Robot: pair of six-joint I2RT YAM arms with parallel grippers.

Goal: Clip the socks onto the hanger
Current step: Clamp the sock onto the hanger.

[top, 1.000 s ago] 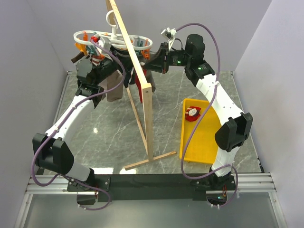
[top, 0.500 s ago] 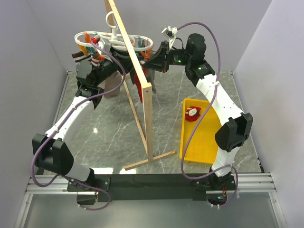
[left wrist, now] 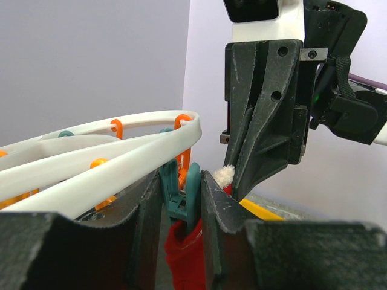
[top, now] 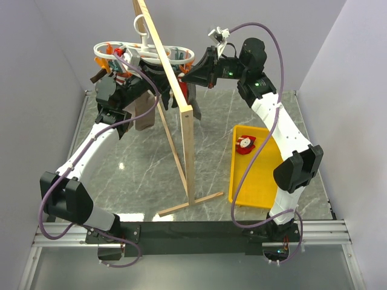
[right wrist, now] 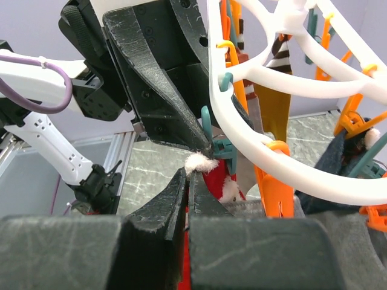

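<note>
The white hanger (top: pixel 175 51) hangs from the wooden rack, with orange and teal clips. In the left wrist view, my left gripper (left wrist: pixel 181 187) is closed on a teal clip (left wrist: pixel 180 194) under the hanger ring (left wrist: pixel 121 145). A red sock (left wrist: pixel 184 254) sits at that clip's mouth. My right gripper (right wrist: pixel 188 175) is shut on the sock's top edge (right wrist: pixel 214 181), its white fluffy trim (right wrist: pixel 198 162) just past the tips, beside the teal clip (right wrist: pixel 221 148). In the top view the right gripper (top: pixel 186 75) meets the hanger's right side. The second red sock (top: pixel 245 144) lies in the yellow tray.
The tall wooden rack (top: pixel 184 121) stands mid-table between the arms. A yellow tray (top: pixel 254 181) lies at the right. A mustard striped sock (right wrist: pixel 275 90) and a grey sock (right wrist: pixel 344 157) hang from other clips. Walls close in behind and at both sides.
My right gripper has moved up with the red sock, which still hangs in sight below the hanger. The left gripper held still at the hanger.
</note>
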